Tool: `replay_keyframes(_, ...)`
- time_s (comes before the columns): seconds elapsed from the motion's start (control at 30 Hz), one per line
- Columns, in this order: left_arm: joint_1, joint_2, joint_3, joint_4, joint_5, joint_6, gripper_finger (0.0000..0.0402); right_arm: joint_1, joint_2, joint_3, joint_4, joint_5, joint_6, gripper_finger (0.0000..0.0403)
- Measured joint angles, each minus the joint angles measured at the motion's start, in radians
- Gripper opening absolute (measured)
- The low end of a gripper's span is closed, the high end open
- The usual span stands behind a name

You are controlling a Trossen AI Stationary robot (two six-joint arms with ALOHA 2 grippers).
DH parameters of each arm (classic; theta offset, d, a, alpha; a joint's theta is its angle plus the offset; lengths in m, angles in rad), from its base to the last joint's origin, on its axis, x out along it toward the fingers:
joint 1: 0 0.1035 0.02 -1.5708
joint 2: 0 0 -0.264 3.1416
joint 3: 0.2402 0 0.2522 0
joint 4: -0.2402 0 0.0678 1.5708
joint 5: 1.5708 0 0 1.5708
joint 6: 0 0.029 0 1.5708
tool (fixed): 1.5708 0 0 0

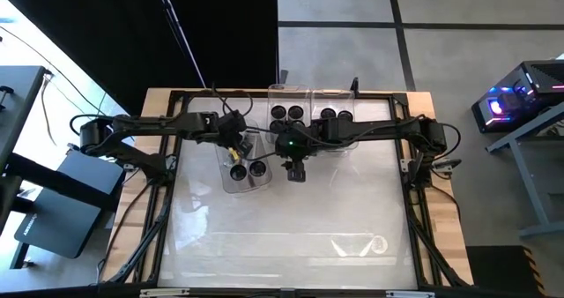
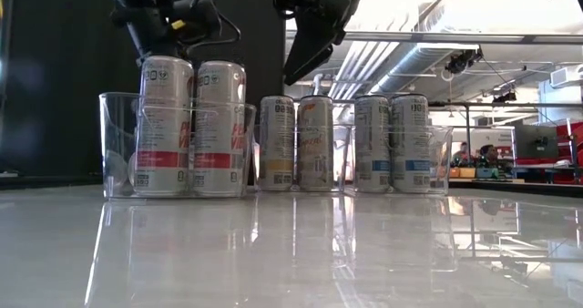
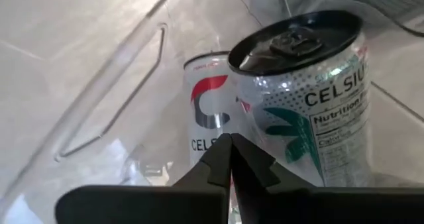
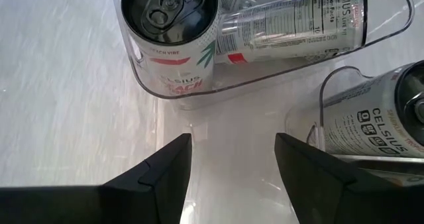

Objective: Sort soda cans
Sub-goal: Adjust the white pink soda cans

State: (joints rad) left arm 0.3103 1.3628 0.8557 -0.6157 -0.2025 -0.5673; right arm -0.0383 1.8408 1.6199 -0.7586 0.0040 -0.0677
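Observation:
Several soda cans stand upright in three clear bins along the table's far side. The left bin [image 1: 231, 183] holds three cans [image 1: 237, 171] [image 1: 257, 167], one of them lying down; in the low view the two upright ones show with red labels [image 2: 164, 126] [image 2: 219, 126]. My left gripper [image 1: 236, 148] hangs shut and empty just beside those two upright cans [image 3: 298, 98] [image 3: 209, 111]. My right gripper [image 1: 297, 170] stands open over the bare table beside the left bin, with nothing between its fingers [image 4: 232, 164]. The middle bin [image 1: 288, 91] and the right bin [image 1: 339, 93] hold more cans.
A black frame [image 1: 264, 93] runs around the table. The white tabletop [image 1: 291, 236] toward the near edge is bare and glossy. In the right wrist view the left bin's rounded wall [image 4: 199, 88] and a can in another bin [image 4: 377, 124] lie just past my open fingers.

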Motion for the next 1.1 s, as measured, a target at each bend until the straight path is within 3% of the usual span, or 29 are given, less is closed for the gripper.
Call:
replay_keyframes(0.1,0.0,-0.007,0.0,-0.005,-0.014,0.033,0.0015,0.0,0.0,0.0,-0.001,0.0,0.0,0.0213)
replay_keyframes(0.3,0.017,-0.11,0.002,-0.011,-0.016,0.092,0.0086,0.0,0.0,0.0,-0.003,0.0,-0.05,0.0213)
replay_keyframes(0.5,0.002,-0.305,-0.026,-0.036,-0.082,0.132,0.0124,-0.023,0.0,0.001,0.184,0.044,-0.218,0.0213)
replay_keyframes(0.63,-0.026,-0.44,-0.152,0.052,-0.084,0.128,0.0117,-0.074,0.004,0.001,0.385,0.041,-0.187,0.0213)
replay_keyframes(0.8,-0.037,-0.538,-0.347,0.295,-0.034,0.164,0.0087,-0.14,0.052,0.011,0.573,-0.067,-0.067,0.0213)
replay_keyframes(0.93,-0.036,-0.543,-0.431,0.408,0.01,0.183,0.0063,-0.184,0.13,0.114,0.547,-0.179,0.02,0.0213)
replay_keyframes(1.1,-0.028,-0.54,-0.453,0.403,0.006,0.215,0.0042,-0.221,0.287,0.349,0.297,-0.301,0.023,0.0216)
